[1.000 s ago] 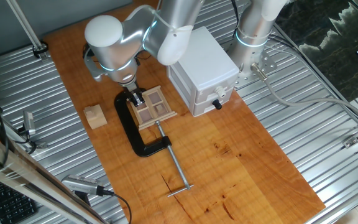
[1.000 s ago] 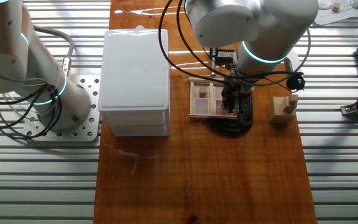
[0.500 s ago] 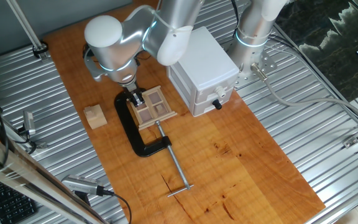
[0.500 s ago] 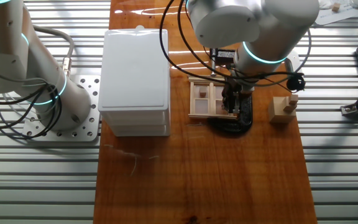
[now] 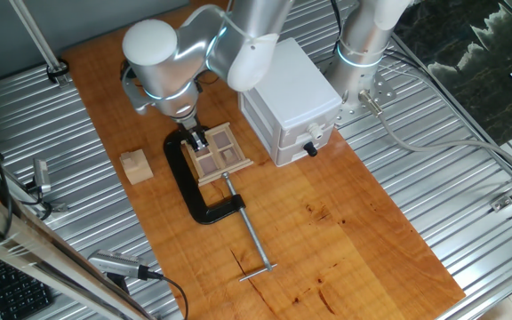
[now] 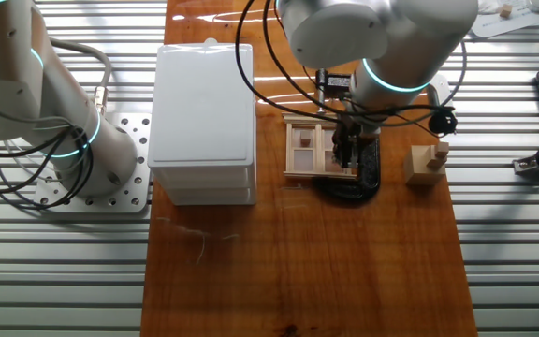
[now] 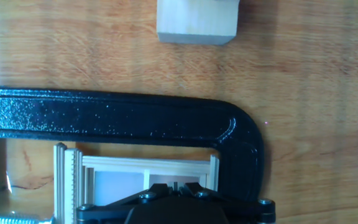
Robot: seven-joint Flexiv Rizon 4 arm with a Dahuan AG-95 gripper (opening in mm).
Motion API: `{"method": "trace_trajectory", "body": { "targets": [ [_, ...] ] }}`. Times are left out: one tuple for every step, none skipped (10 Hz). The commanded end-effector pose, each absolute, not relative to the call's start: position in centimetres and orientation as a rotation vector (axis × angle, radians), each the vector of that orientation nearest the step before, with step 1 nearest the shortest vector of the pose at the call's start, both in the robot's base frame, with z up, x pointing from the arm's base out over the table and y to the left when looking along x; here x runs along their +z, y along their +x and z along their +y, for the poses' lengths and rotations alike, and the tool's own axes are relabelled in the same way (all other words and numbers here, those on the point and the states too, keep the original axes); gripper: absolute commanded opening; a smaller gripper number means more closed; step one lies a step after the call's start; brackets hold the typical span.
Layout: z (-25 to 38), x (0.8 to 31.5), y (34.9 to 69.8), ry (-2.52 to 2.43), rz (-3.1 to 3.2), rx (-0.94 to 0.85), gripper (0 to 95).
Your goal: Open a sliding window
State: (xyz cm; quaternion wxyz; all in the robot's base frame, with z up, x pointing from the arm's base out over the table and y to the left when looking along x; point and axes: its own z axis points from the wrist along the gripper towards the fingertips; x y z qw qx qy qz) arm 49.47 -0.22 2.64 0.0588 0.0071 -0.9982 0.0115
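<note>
The sliding window is a small light-wood frame with brown panes, lying on the wooden table and held by a black C-clamp. It also shows in the other fixed view and in the hand view. My gripper points down onto the window's edge nearest the clamp's spine; it also shows in the other fixed view. In the hand view the gripper has its fingers close together with nothing of the window between them. The window's lower part is hidden by the hand.
A plain wooden cube sits left of the clamp, and shows at the top of the hand view. A white box with a black knob stands right of the window. The clamp's screw bar runs toward the table's front.
</note>
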Motion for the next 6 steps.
{"method": "trace_trajectory", "body": {
  "targets": [
    [-0.21, 2.36, 49.17, 0.01, -3.034, 0.032, 0.0],
    [-0.19, 2.37, 48.92, 0.0, -3.035, 0.024, 0.0],
    [-0.18, 2.39, 48.9, -0.003, -3.035, 0.023, 0.0],
    [-0.15, 2.44, 48.85, -0.034, -3.037, 0.011, 0.0],
    [-0.11, 2.43, 48.84, -0.044, -3.039, 0.004, 0.0],
    [0.04, 2.4, 48.92, -0.069, -3.042, 0.0, 0.0]
  ]
}}
